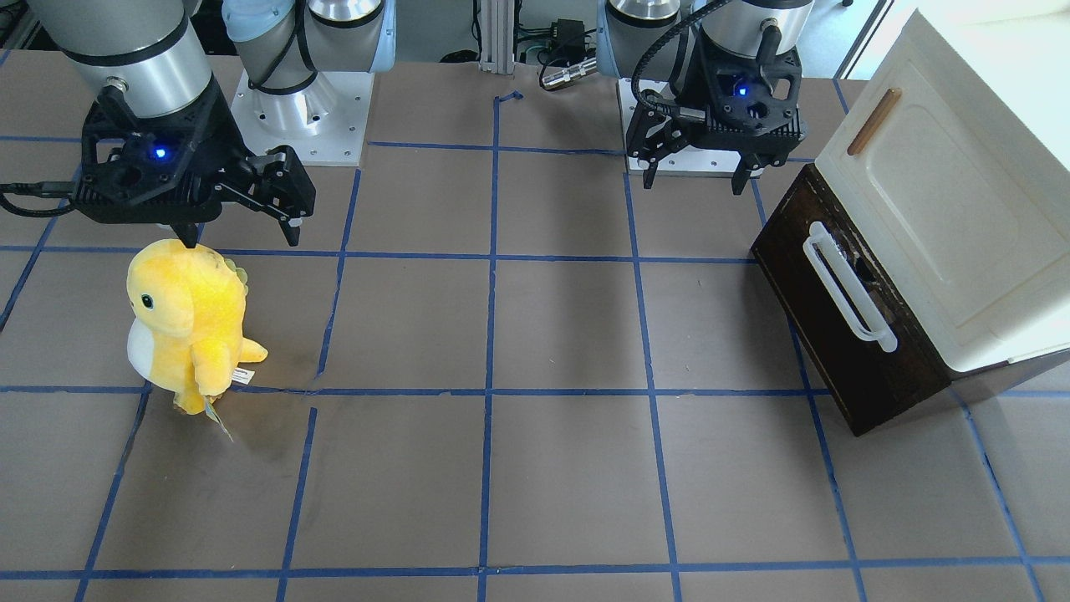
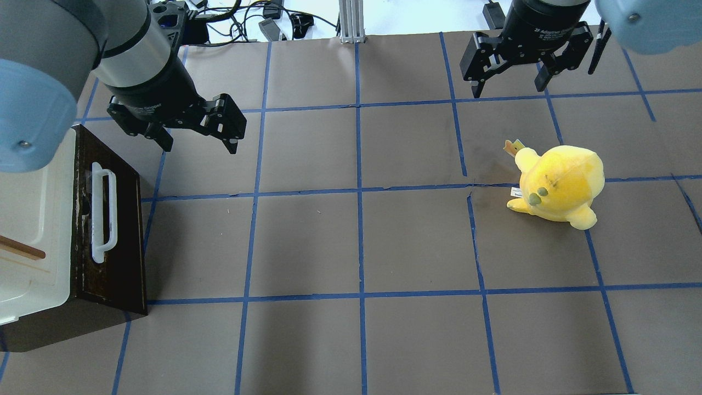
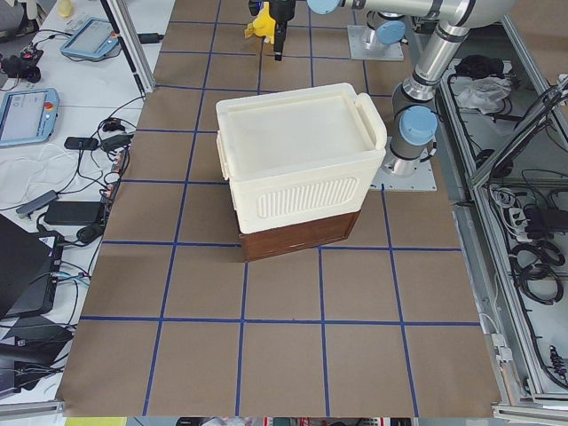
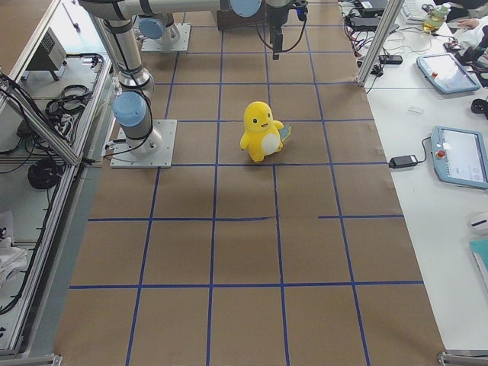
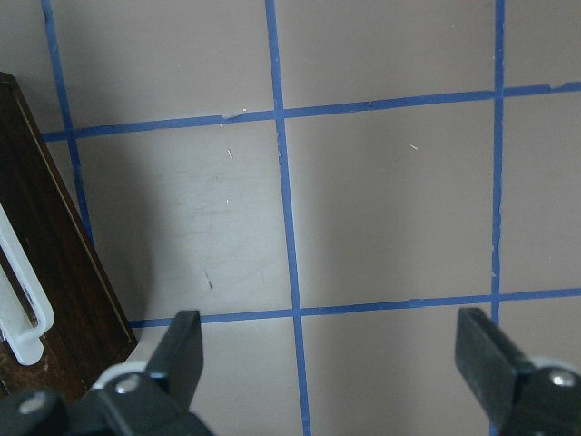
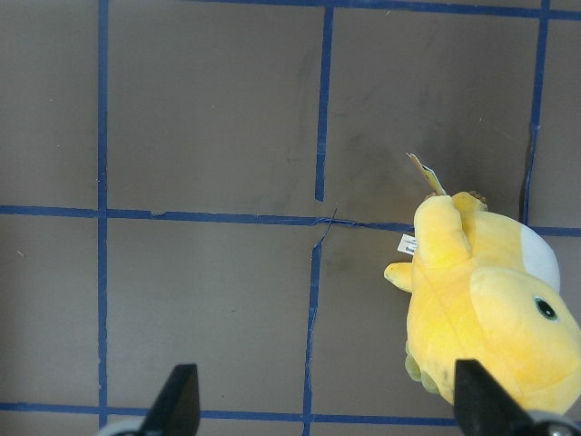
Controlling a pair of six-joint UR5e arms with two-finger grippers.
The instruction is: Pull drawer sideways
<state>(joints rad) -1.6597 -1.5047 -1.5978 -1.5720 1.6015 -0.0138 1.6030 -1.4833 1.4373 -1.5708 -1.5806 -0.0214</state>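
Left gripper [image 2: 200,144] is hovering above the table [image 2: 356,247] with its fingers spread wide and nothing between them. It is sitting near one end of the drawer [image 2: 123,230], touching neither the drawer nor the handle. In the left wrist view, the drawer's dark front is showing at the frame's left edge.

The drawer is sitting at the bottom of the cream cabinet [image 2: 33,219], at the table's end on the robot's left. Its dark brown front and long white bar handle [image 2: 103,214] are facing the middle of the table.

Right gripper [image 2: 507,88] is also hanging open and empty, just beside a yellow plush toy [image 2: 559,184] that is standing upright, well apart from the drawer.
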